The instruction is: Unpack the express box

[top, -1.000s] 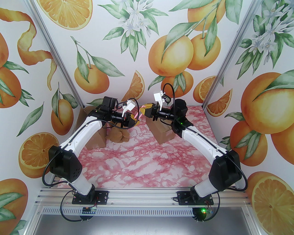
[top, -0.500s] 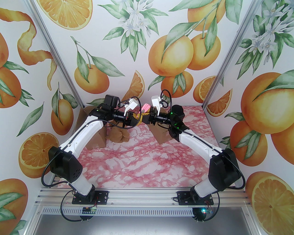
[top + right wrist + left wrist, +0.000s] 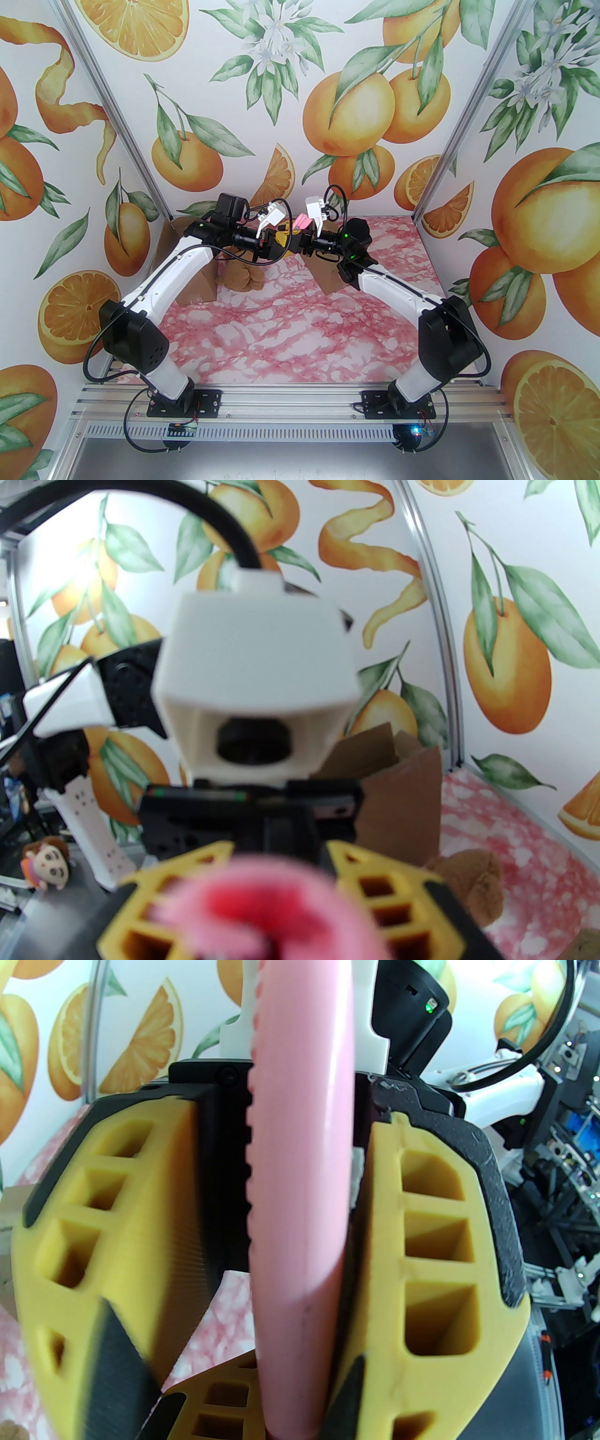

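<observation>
- Plush toy [image 3: 241, 277] lies on the tabletop [image 3: 290, 342], left of centre. It is just right of the open express box [image 3: 201, 288], and a second cardboard box [image 3: 326, 276] sits right of centre.
- Left end effector [image 3: 281, 240] is raised above them, open around a pink item [image 3: 300, 1171] with one serrated edge.
- Right end effector [image 3: 296, 240] is nose-to-nose with the left, at the same pink item. Can't tell if it grips.

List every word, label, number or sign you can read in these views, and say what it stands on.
No readable text in any view.
Left cardboard box: plain brown, no print legible.
Right cardboard box: no print legible.
Pink tool: no marking visible.
Wallpaper: oranges and leaves, no lettering.
</observation>
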